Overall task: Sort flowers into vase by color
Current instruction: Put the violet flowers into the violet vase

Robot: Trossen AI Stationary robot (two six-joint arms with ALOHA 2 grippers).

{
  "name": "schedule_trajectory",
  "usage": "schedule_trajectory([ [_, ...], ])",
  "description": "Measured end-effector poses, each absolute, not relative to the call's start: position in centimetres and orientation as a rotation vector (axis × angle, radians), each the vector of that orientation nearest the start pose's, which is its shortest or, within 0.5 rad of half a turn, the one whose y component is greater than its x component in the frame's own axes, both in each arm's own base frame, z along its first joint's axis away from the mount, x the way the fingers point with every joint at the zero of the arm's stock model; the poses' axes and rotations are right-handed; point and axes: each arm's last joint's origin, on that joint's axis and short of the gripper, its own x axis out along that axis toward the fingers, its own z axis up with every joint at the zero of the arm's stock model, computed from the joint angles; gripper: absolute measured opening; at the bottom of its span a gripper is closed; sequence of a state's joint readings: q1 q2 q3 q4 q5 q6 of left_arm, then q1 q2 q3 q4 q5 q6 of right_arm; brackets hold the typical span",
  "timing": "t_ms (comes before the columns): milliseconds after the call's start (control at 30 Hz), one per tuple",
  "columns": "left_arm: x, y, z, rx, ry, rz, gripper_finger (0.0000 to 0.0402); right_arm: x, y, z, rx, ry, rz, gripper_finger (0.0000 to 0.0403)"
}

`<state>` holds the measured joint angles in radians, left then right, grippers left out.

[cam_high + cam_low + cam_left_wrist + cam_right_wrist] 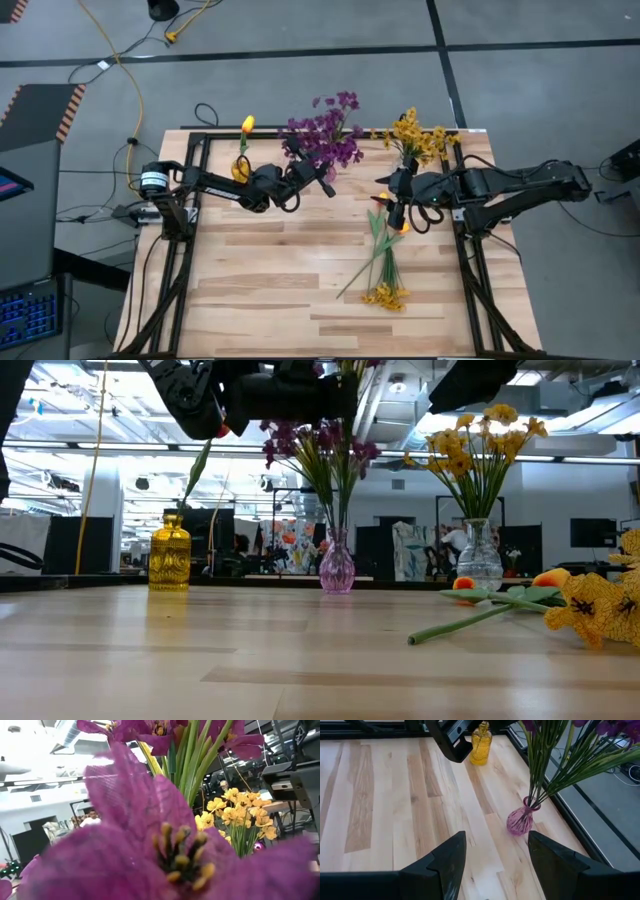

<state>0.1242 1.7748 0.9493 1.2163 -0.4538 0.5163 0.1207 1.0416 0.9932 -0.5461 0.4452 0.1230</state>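
Three vases stand along the table's far edge. A yellow vase (pixel 242 168) holds an orange bud, a purple vase (pixel 522 820) holds purple flowers (pixel 326 138), and a clear vase (pixel 479 557) holds yellow flowers (pixel 415 136). My left gripper (pixel 322 182) is up beside the purple bunch, and a purple blossom (pixel 150 845) fills its wrist view and hides its fingers. My right gripper (pixel 495 865) hangs open above the table with nothing between its fingers. Below it, loose flowers (pixel 378 258) lie flat on the wood: green stems, a yellow cluster (pixel 600 605) and orange buds (pixel 462 584). My left gripper is close against the purple flowers in the vase. The blossom in front of the wrist camera hides the fingers, and the high view shows no contact, so I cannot tell whether it touches or holds a stem.
A black frame (pixel 190 230) runs along the table's left, right and far edges. Bare wood (pixel 250 290) takes up the near left part of the table. Cables and a monitor lie off the table on the left.
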Motion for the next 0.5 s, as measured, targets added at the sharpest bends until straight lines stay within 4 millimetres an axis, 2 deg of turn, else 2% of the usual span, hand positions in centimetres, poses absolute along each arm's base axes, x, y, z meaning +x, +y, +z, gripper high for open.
schedule_trajectory([
  [500,36.76,6.01,25.12,0.388,-0.156,0.687,0.0011,21.21,1.32,32.69,-0.048,0.552,-0.349,0.0239],
])
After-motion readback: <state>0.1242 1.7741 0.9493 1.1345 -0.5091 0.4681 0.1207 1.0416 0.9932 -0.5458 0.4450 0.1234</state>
